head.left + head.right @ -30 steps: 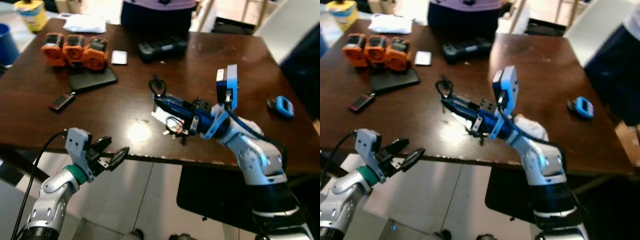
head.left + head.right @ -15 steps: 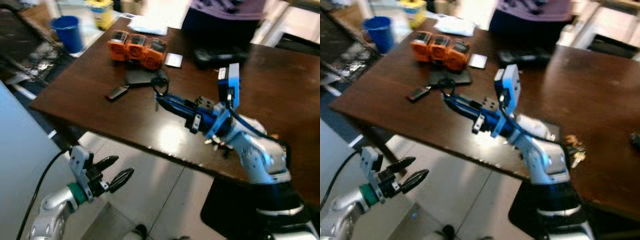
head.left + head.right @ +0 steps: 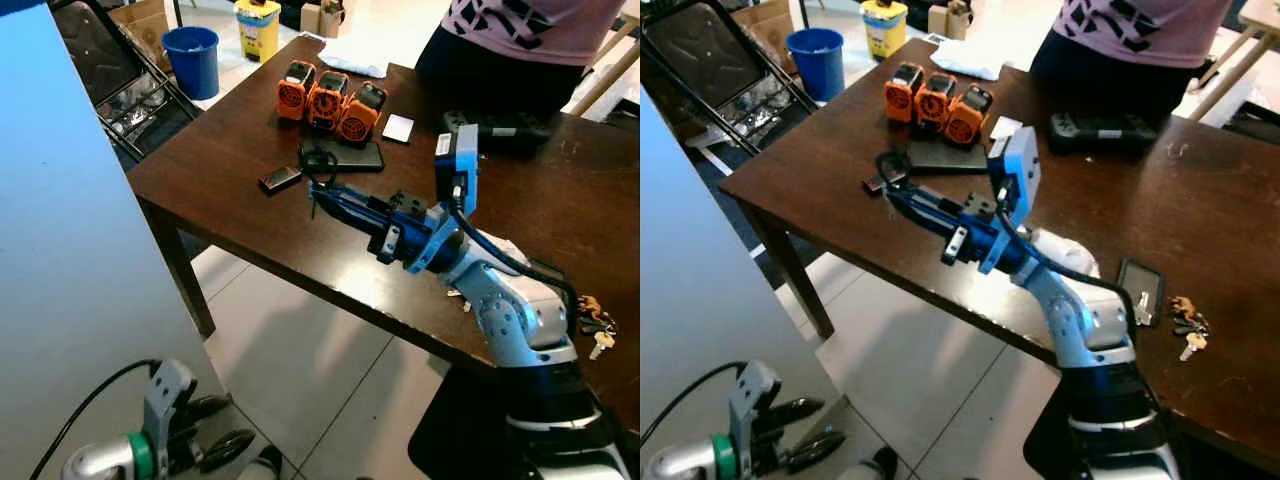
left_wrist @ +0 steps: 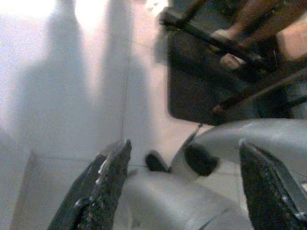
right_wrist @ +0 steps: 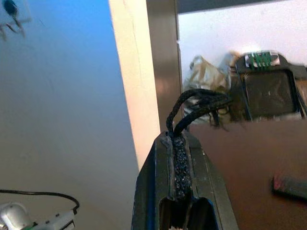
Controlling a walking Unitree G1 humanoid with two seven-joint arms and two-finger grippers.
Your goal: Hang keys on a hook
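My right gripper (image 3: pixel 318 190) reaches out over the dark wooden table (image 3: pixel 230 170), shut on a loop of black cord (image 5: pixel 196 108) that sticks out past its fingertips. A bunch of keys (image 3: pixel 592 325) lies on the table by its near edge, off to the right and apart from the gripper. A small dark fitting (image 5: pixel 10 8) sits high on the pale wall in the right wrist view; I cannot tell whether it is a hook. My left gripper (image 3: pixel 215 435) hangs low over the tiled floor, open and empty, fingers (image 4: pixel 108 182) wide apart.
A pale wall panel (image 3: pixel 60 250) stands close on the left. On the table are three orange battery packs (image 3: pixel 330 95), a black tablet (image 3: pixel 350 155), a small dark stick (image 3: pixel 280 178) and a black device (image 3: pixel 500 125). A person in a purple top (image 3: pixel 530 30) stands behind. A blue bucket (image 3: pixel 193 55) sits on the floor.
The whole view has swung and pulled back, so the camera moved: the wall now stands at the left. My left arm has sunk lower. The right gripper stays shut on the cord.
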